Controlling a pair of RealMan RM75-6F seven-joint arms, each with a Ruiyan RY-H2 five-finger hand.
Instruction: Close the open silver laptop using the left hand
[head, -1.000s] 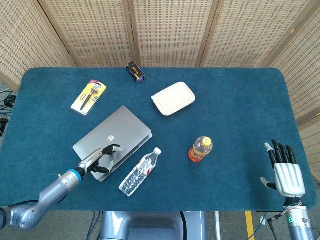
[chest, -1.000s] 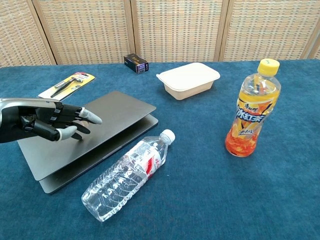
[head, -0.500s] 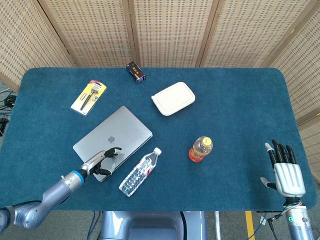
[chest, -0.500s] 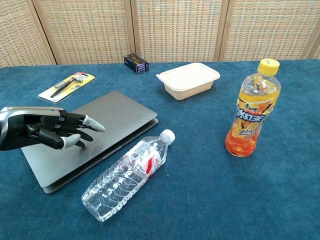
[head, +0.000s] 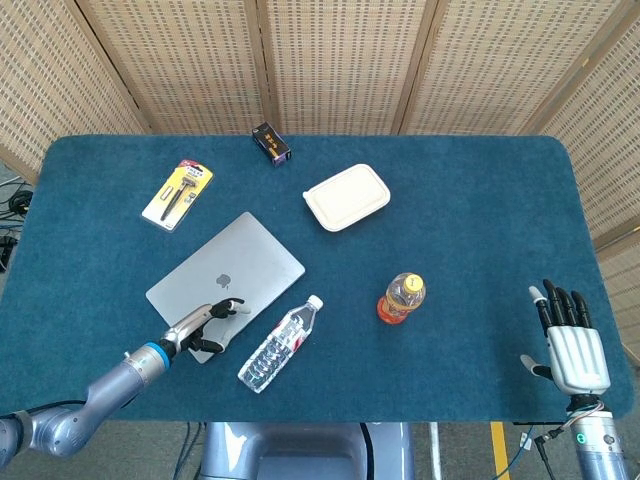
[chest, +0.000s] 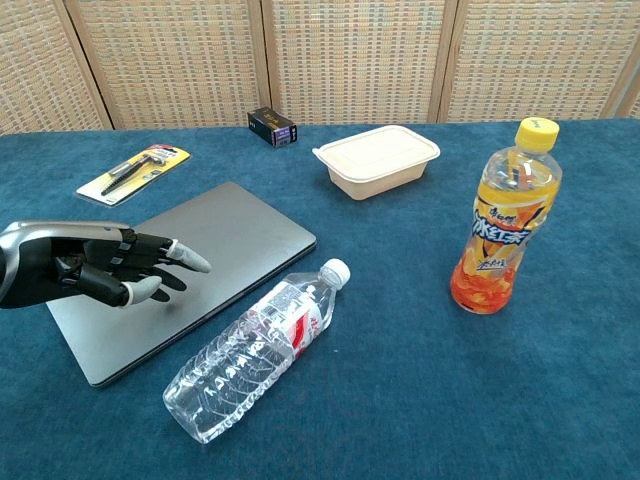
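The silver laptop (head: 232, 270) (chest: 215, 250) lies flat on the blue table with its lid fully down, logo facing up. My left hand (head: 203, 322) (chest: 95, 270) is over the laptop's near corner, fingers spread and stretched forward, fingertips on or just above the lid; it holds nothing. My right hand (head: 572, 340) is held level at the table's near right edge, fingers apart and empty; the chest view does not show it.
A clear water bottle (head: 280, 343) (chest: 255, 350) lies beside the laptop's near right edge. An orange drink bottle (head: 402, 298) (chest: 505, 230) stands to the right. A white lidded food box (head: 346, 196) (chest: 377, 158), a small dark box (head: 271, 143) and a packaged razor (head: 178, 193) lie further back.
The laptop lid has dropped from slightly ajar to fully flat. My left hand went down with it and drew back a little toward the near corner.
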